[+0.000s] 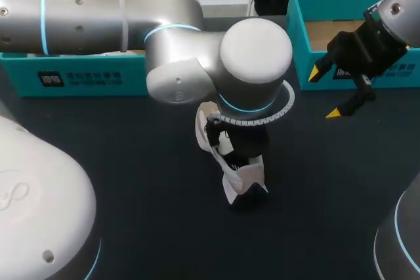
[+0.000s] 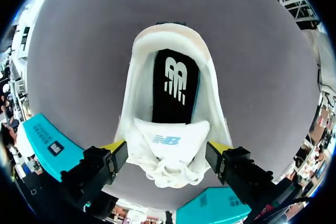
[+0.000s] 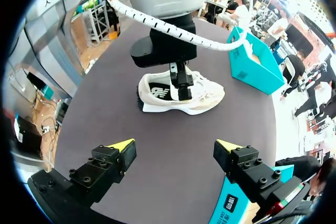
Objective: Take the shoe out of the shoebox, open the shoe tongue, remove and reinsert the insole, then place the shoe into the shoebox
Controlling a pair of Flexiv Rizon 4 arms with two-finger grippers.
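From overhead, my left arm [image 1: 98, 14] hides most of the shoe [image 1: 239, 178].

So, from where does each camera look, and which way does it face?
Head: above and behind the robot, facing down on the table; shows left arm over the shoe, right gripper open by the box.
Left wrist: on the left arm, facing straight down into the shoe; shows left gripper at its sides.
Right wrist: on the right arm, facing across the table at the shoe's side; shows right gripper.
Shared: all three see the shoe.
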